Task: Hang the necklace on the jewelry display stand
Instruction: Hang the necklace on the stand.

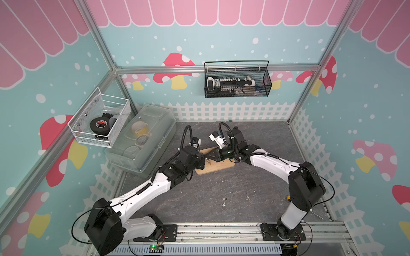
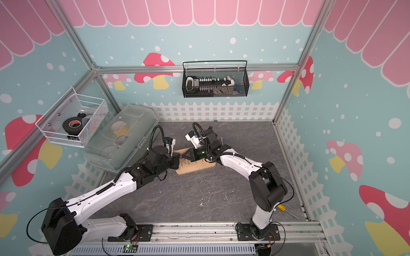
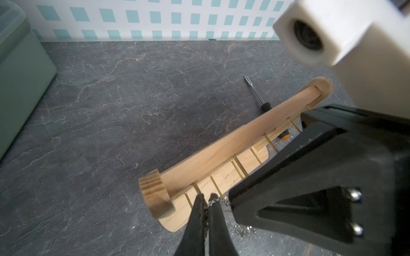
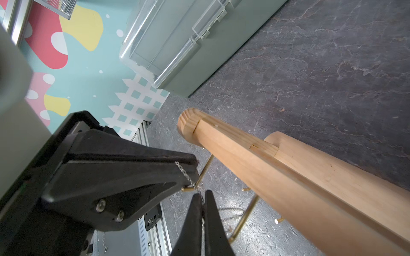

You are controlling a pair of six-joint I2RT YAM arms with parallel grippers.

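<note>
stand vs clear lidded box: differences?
The jewelry display stand is light wood; the clear box is see-through plastic. The stand is an open rack; the box is a closed, lidded container. The box is clearly bigger than the stand. The stand sits mid-table; the box lies along the left edge. Both rest on the dark table.

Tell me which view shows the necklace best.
Right wrist view: the necklace runs as a fine chain from the left gripper to the right gripper, beside a gold peg. Left wrist view shows a short stretch pinched in shut jaws. In both top views it is too small to make out.
</note>
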